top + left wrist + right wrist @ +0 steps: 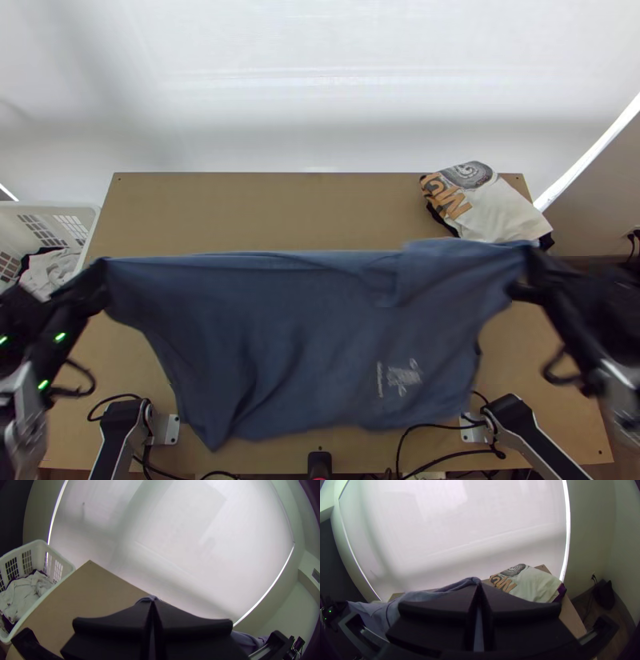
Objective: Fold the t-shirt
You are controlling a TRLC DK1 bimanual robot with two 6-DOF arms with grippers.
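Your blue T-shirt (280, 344) is stretched between the two arms, over the middle and near part of the wooden bench (264, 216). Its far edge runs almost straight from the left gripper (102, 282) to the right gripper (524, 276), and the body drapes toward you in soft folds, with its lowest left corner close to the bench's near edge. You can't tell from here whether that near part touches the wood. A small white print (404, 378) shows on the near right of the cloth, and toward the far right a flap laps over the rest.

On the left, you have the jaws closed on the shirt's far left corner, with a bit of blue cloth poking up past the tips. On the right, the jaws are pinched on its far right corner, and the edge trails away toward the left arm.

At the bench's far right corner you have a cream-white folded garment (508, 208) with orange lettering and a grey round print, dark cloth peeking out beneath. Beside the bench's left side stands a white slatted plastic basket (48, 206) holding rumpled pale and dark clothes (50, 272). Past the far edge is a bright white backdrop (320, 80).
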